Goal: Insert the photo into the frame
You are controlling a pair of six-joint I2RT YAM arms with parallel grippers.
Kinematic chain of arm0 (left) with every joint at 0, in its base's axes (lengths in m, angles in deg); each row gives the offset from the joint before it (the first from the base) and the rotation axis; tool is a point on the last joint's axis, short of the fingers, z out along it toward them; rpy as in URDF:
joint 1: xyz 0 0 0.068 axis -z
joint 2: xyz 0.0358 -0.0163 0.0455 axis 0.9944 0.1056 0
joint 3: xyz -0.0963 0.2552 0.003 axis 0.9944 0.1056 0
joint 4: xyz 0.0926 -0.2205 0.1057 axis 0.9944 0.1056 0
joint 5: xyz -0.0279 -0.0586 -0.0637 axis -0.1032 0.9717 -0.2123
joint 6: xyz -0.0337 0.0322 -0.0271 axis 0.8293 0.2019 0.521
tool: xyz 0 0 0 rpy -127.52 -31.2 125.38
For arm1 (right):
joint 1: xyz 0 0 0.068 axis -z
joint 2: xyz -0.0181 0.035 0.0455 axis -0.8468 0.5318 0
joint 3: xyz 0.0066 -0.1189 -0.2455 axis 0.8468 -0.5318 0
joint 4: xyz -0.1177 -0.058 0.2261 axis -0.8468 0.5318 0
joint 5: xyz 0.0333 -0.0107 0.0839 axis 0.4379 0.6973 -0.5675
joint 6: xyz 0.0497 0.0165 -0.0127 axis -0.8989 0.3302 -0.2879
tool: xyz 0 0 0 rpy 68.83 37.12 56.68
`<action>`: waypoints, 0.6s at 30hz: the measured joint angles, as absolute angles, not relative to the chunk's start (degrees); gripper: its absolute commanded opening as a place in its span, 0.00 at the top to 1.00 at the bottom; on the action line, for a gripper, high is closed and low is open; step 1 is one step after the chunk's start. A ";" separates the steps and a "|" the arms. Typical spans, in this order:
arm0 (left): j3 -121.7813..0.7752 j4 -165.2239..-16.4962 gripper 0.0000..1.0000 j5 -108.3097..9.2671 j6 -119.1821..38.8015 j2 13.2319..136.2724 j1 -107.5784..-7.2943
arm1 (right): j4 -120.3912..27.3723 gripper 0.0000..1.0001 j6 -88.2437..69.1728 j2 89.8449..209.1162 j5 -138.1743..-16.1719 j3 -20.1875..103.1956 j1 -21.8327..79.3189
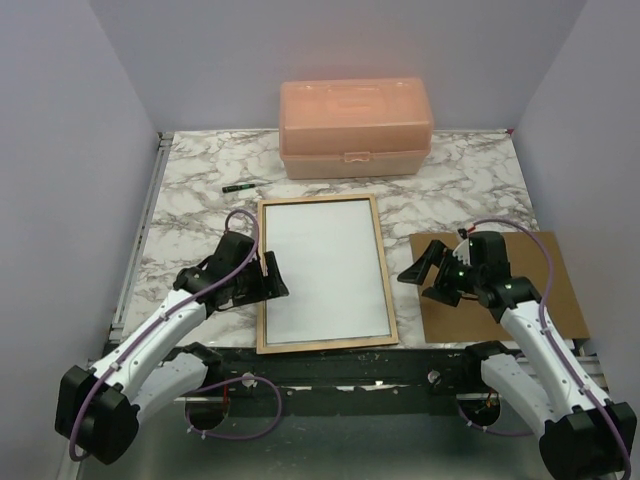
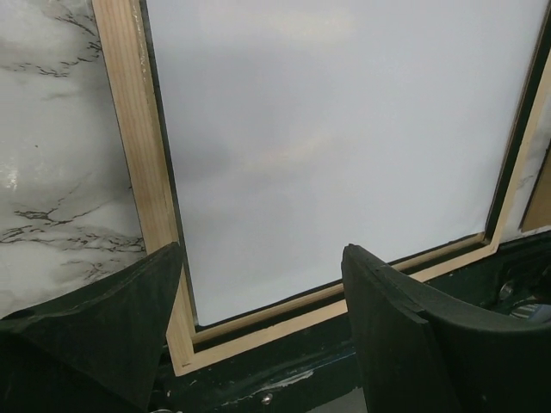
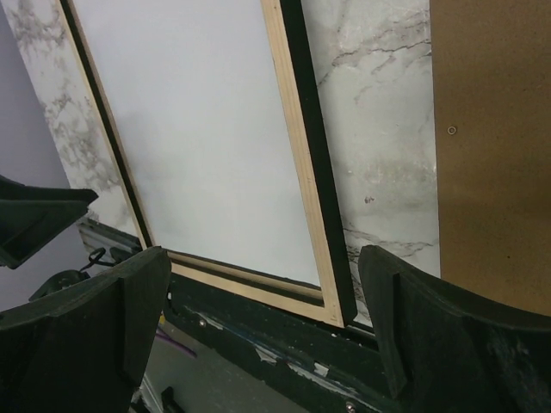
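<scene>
The photo [image 2: 344, 129] is lying white side up inside the frame [image 2: 129, 129], which sits wood-back up on the marble table [image 1: 190, 190]. The left gripper [image 2: 263, 258] has its jaws spread over the frame's left rail, gripping nothing. The right gripper [image 3: 265, 258] is wide open too, hanging between the frame and the brown backing panel [image 1: 530, 290].

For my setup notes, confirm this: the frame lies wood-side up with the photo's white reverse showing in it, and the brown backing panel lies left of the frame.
One thing is wrong. The brown backing panel lies right of the frame, not left; the top external view shows it. The rest stands: the frame lies wood-side up with the photo in it, white reverse showing.
</scene>
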State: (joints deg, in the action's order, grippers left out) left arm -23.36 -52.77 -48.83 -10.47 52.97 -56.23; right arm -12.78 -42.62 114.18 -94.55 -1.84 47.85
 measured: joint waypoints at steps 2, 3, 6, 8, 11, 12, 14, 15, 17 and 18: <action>-24.26 -51.35 0.19 -49.53 -10.60 51.86 -56.23 | -13.04 0.00 -42.97 114.16 -94.55 -2.60 47.85; -24.89 -50.52 0.18 -49.73 -10.65 51.03 -56.23 | -13.15 0.00 -43.15 114.29 -94.55 -2.97 47.85; -26.68 -48.66 0.13 -49.75 -10.65 48.32 -56.23 | -14.05 0.00 -43.69 115.56 -94.59 -4.50 47.85; -27.84 -48.07 0.12 -49.36 -10.62 45.74 -56.23 | -14.79 0.00 -44.04 116.71 -94.66 -5.71 47.85; -29.28 -47.96 0.07 -47.70 -10.43 41.63 -56.23 | -16.04 0.00 -44.78 118.07 -94.94 -7.10 47.85; -29.61 -48.09 0.06 -47.08 -10.27 40.62 -56.23 | -16.60 0.00 -45.00 118.55 -95.14 -7.37 47.85; -30.07 -48.81 0.04 -45.14 -9.77 38.68 -56.25 | -18.07 0.00 -45.42 119.73 -95.68 -7.89 47.85; -30.11 -49.36 0.03 -44.00 -9.44 37.96 -56.23 | -18.92 0.00 -45.64 120.41 -95.95 -8.17 47.85; -30.11 -50.34 0.02 -41.97 -8.74 36.84 -56.23 | -20.52 0.01 -46.01 122.09 -96.49 -8.72 47.85; -30.11 -51.04 0.02 -40.92 -8.24 36.27 -56.23 | -21.22 0.01 -46.18 123.01 -96.86 -8.94 47.85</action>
